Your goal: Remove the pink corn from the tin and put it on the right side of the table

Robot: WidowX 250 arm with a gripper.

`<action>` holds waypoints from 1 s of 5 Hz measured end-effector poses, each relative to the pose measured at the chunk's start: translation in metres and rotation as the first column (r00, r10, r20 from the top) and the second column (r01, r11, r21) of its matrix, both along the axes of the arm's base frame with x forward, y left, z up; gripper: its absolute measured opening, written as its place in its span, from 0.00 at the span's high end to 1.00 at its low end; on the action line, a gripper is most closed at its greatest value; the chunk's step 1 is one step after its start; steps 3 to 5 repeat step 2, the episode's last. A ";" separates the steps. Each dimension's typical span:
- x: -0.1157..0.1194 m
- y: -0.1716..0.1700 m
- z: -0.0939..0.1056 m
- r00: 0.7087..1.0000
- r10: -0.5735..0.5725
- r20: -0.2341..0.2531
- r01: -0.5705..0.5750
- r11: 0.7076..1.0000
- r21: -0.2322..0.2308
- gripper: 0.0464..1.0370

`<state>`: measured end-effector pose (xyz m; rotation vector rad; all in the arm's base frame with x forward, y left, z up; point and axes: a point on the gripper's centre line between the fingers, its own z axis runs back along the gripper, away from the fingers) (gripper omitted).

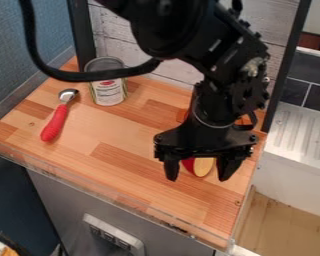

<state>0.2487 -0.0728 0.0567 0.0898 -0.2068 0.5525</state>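
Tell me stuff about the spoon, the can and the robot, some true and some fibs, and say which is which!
1. The spoon has a red handle. True.
2. The can is lying on its side. False: it stands upright.
3. The fingers are squeezed together. False: they are apart.
4. Something red and yellow shows between the fingers. True.
5. The spoon is inside the can. False: it lies on the table.

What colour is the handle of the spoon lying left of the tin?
Red; the handle shows best in the camera view.
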 end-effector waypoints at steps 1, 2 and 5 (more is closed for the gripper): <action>-0.001 0.002 0.010 1.000 0.010 0.016 -0.009 1.000 -0.004 0.04; 0.003 0.004 0.019 1.000 0.001 0.019 -0.001 1.000 0.027 0.04; 0.003 0.004 0.019 1.000 0.001 0.019 -0.001 1.000 0.027 0.04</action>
